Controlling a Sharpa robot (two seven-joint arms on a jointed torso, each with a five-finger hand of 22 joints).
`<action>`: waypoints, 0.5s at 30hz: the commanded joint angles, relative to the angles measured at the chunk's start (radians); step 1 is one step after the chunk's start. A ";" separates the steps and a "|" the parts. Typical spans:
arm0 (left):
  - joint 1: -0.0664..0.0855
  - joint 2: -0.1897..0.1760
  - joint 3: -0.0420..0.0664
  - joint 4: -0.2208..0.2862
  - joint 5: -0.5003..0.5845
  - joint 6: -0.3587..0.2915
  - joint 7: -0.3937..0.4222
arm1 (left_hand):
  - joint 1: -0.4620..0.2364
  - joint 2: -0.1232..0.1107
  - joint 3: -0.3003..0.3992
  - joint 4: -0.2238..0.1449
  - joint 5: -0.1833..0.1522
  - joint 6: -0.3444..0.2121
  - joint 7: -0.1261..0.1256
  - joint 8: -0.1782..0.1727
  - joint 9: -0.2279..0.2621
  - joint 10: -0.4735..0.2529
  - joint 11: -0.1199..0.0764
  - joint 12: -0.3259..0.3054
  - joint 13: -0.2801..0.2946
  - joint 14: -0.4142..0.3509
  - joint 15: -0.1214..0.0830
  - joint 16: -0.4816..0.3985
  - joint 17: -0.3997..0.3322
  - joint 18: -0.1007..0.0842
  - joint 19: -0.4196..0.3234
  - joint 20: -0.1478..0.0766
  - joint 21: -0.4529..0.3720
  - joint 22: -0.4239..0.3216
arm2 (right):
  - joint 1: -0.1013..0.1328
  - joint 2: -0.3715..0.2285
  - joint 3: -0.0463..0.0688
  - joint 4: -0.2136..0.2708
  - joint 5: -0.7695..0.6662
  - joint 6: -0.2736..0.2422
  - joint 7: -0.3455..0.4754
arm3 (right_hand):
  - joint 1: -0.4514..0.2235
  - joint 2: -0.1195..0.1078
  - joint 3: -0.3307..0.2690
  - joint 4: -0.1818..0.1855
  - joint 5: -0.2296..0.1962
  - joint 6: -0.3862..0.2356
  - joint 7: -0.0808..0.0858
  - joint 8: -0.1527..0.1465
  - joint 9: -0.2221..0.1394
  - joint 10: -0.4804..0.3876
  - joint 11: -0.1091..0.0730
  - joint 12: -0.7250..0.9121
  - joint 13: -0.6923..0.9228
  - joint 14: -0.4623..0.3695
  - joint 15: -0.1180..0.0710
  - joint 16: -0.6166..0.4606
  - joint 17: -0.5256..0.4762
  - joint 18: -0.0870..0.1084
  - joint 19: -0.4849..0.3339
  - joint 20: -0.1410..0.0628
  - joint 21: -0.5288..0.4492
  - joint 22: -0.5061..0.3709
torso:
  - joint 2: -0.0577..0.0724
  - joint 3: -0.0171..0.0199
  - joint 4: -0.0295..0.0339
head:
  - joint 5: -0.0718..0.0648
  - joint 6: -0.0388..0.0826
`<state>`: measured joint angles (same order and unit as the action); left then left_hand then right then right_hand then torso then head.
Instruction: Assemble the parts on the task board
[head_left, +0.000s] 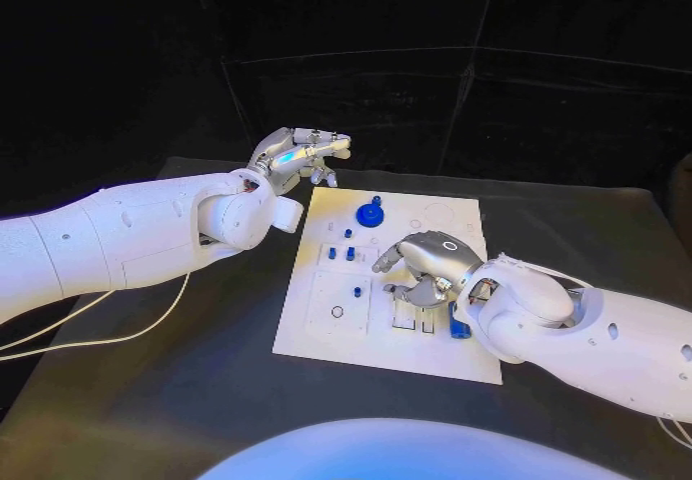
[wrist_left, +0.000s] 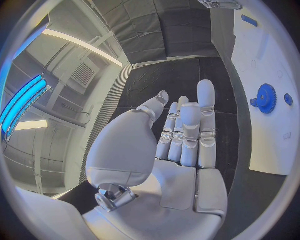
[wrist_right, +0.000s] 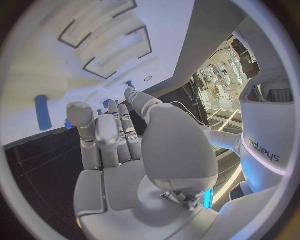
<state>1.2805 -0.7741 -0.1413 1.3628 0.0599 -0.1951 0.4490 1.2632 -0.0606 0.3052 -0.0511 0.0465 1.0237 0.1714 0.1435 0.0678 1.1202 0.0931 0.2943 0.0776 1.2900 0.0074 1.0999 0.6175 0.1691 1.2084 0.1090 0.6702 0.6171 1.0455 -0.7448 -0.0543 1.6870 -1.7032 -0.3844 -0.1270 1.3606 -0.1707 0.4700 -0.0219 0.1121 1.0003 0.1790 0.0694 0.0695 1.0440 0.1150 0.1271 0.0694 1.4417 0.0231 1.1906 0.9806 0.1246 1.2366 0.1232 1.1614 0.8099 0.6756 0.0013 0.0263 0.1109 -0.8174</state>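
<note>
Both arms are smooth, glossy white shells with rounded, bulbous wrist housings. Each ends in a silver metallic robot hand, left (head_left: 299, 155) and right (head_left: 427, 262), with segmented fingers and pale fingertips. Thin white cables (head_left: 101, 335) trail beneath the left arm.

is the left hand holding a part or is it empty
Empty and partly open. The left hand shows a bare palm with fingers partly curled; in the head view it hangs past the task board, off the far corner.

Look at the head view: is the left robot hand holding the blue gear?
No: the left robot hand hovers partly open beyond the task board, while the blue gear lies on the board, apart from it.
</note>
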 joint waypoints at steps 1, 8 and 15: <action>0.002 0.000 0.001 0.000 0.003 0.011 0.002 | -0.005 0.003 -0.006 0.002 0.002 -0.004 -0.001 -0.002 0.000 -0.007 0.001 0.004 0.001 -0.004 0.003 0.000 0.000 0.013 -0.001 0.002 -0.003 -0.001 | 0.011 -0.027 0.012 0.017 0.074 -0.065 0.010 | -0.007 0.005 -0.007 0.001 0.005 -0.001 0.001 -0.003 -0.001 -0.007 0.001 0.005 -0.001 -0.004 0.000 -0.002 -0.002 0.017 -0.002 -0.001 -0.003 -0.001 | 0.000 0.0002 0.0008 | -0.013 0.010; 0.001 0.000 0.000 0.000 0.003 0.013 0.001 | -0.003 0.003 -0.007 0.002 0.002 -0.004 -0.001 -0.002 0.000 -0.008 0.001 0.004 0.001 -0.005 0.003 -0.002 -0.004 0.013 0.000 0.002 -0.004 -0.002 | 0.044 -0.093 0.026 0.040 0.069 0.050 -0.074 | -0.014 -0.002 -0.045 0.005 -0.004 -0.033 -0.002 -0.007 -0.004 -0.055 0.002 0.009 -0.004 0.007 0.000 0.009 0.008 0.013 0.014 0.001 0.002 0.014 | 0.001 0.0008 -0.0019 | -0.033 0.028; 0.001 0.002 -0.001 -0.003 0.003 0.015 0.000 | -0.003 0.003 -0.007 0.002 0.002 -0.004 -0.001 -0.002 0.000 -0.008 0.001 0.004 0.001 -0.005 0.003 -0.002 -0.004 0.013 0.000 0.002 -0.004 -0.002 | 0.058 -0.125 0.029 0.035 0.016 0.136 -0.135 | 0.011 0.000 -0.154 0.034 -0.014 -0.059 -0.009 -0.005 -0.002 -0.117 0.000 0.035 -0.002 0.021 0.001 0.021 0.012 0.011 0.033 0.002 0.005 0.022 | 0.001 0.0011 -0.0014 | -0.044 0.036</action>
<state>1.2801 -0.7727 -0.1422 1.3602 0.0600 -0.1936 0.4469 1.2632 -0.0606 0.3026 -0.0484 0.0466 1.0237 0.1714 0.1435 0.0678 1.1202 0.0930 0.2943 0.0774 1.2901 0.0074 1.0999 0.6142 0.1691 1.2085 0.1091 0.6702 0.6163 1.1014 -0.8695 -0.0263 1.7217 -1.6575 -0.3201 -0.2084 1.3612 -0.1701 0.3242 0.0108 0.1025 0.9481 0.1702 0.0657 0.0664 0.9320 0.1152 0.1588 0.0663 1.4546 0.0214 1.2089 0.9948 0.1245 1.2640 0.1250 1.1686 0.8337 0.6762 0.0018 0.0253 0.0687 -0.7826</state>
